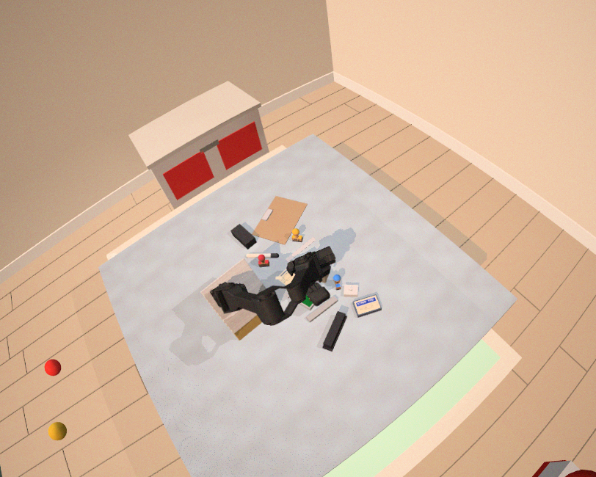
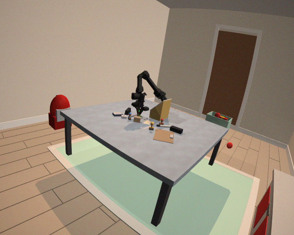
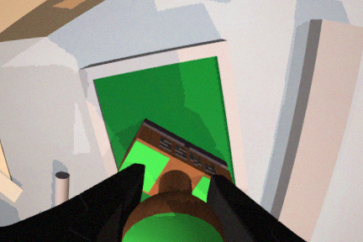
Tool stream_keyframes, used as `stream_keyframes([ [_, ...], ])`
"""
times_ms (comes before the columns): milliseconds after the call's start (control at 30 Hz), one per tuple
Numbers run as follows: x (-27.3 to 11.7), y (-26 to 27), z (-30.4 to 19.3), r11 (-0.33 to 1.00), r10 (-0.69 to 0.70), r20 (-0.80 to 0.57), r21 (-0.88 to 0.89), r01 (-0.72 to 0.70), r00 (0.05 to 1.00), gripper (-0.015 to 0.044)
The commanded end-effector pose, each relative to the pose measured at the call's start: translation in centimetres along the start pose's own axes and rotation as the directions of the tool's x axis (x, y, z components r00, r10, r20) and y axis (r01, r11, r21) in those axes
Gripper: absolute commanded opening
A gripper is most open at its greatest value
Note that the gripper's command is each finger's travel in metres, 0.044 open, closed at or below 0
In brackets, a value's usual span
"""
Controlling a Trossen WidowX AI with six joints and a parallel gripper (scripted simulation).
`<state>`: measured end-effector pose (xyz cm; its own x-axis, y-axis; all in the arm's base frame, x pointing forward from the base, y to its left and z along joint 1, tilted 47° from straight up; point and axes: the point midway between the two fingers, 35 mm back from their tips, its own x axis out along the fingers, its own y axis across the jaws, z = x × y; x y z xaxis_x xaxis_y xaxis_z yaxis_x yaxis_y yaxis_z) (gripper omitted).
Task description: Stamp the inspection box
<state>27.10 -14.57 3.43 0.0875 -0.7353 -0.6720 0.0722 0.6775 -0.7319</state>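
Observation:
My gripper (image 3: 176, 181) (image 2: 139, 114) is shut on the PASS stamp (image 3: 185, 151), a brown block with a green-topped handle. The stamp is over the near part of the green ink pad (image 3: 155, 92) (image 1: 307, 302), turned at an angle to its rim. Whether its face touches the pad cannot be told. The cream card (image 1: 285, 277) (image 2: 147, 122) lies near the pad, partly hidden by the arm in the top view; its box cannot be made out. A blue-knobbed stamp (image 1: 337, 278), a yellow-knobbed stamp (image 1: 296, 234) and a red-knobbed stamp (image 1: 262, 260) stand on the bench.
A grey bar (image 3: 332, 96) (image 1: 321, 309) lies beside the pad. A small wooden block (image 2: 137, 119) and a tall tan wedge (image 2: 164, 111) stand near the arm. A clipboard (image 1: 284, 218), black block (image 1: 243, 236), white box (image 1: 351, 290), labelled tin (image 1: 367, 306) and black-handled tool (image 1: 334, 332) lie around.

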Motion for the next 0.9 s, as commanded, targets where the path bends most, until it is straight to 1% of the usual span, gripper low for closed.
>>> stream_keyframes([
  [0, -0.1, 0.1, 0.0, 1.0, 0.004, -0.001, -0.002, -0.004, 1.0, 0.0],
  [600, -0.9, 0.0, 0.0, 1.0, 0.005, -0.001, -0.002, -0.005, 1.0, 0.0],
  [867, -2.0, 0.1, 0.1, 1.0, 0.007, -0.001, -0.002, -0.007, 1.0, 0.0],
])
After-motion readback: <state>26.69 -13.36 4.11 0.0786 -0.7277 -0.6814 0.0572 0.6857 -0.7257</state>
